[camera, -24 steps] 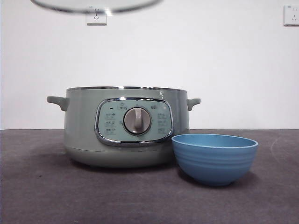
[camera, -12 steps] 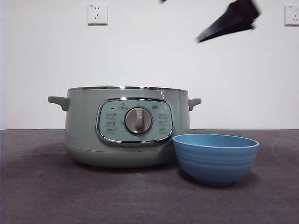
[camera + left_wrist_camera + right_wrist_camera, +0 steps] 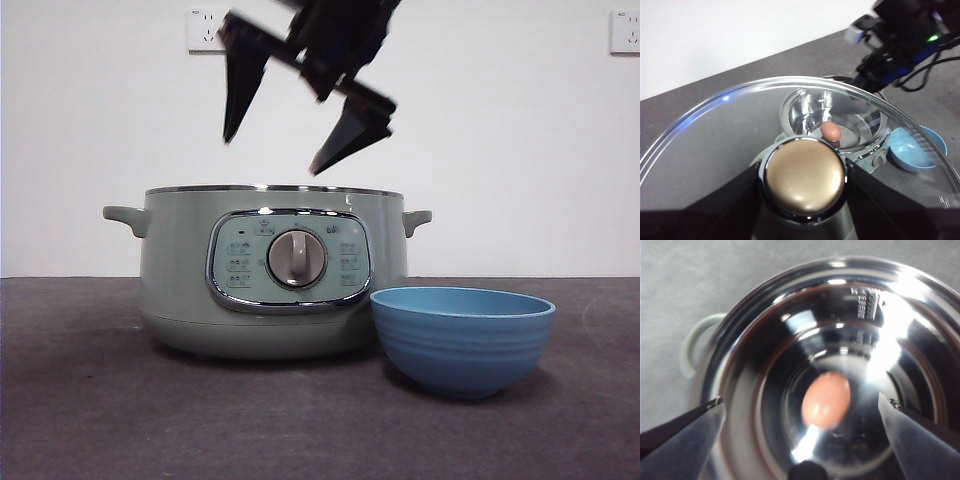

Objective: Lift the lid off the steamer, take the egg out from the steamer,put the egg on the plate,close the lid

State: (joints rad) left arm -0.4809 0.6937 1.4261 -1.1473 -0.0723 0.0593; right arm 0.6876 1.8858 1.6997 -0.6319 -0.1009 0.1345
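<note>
Right wrist view looks straight down into the open steamer [image 3: 805,365], where the egg [image 3: 826,399] lies on its shiny floor between the spread jaws of the right tool [image 3: 290,150], which hangs just above the rim. Held up and off to one side, the left tool [image 3: 802,172] is clamped on the knob of the lid [image 3: 715,145]. Lid removal looks done; grasping the egg, setting it in the empty plate [image 3: 462,340] beside the steamer on the bench [image 3: 100,420], and closing remain.

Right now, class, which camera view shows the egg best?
The right wrist view: the egg lies large inside the steamer. The left wrist view shows it small, through the lid; the front view hides it.
</note>
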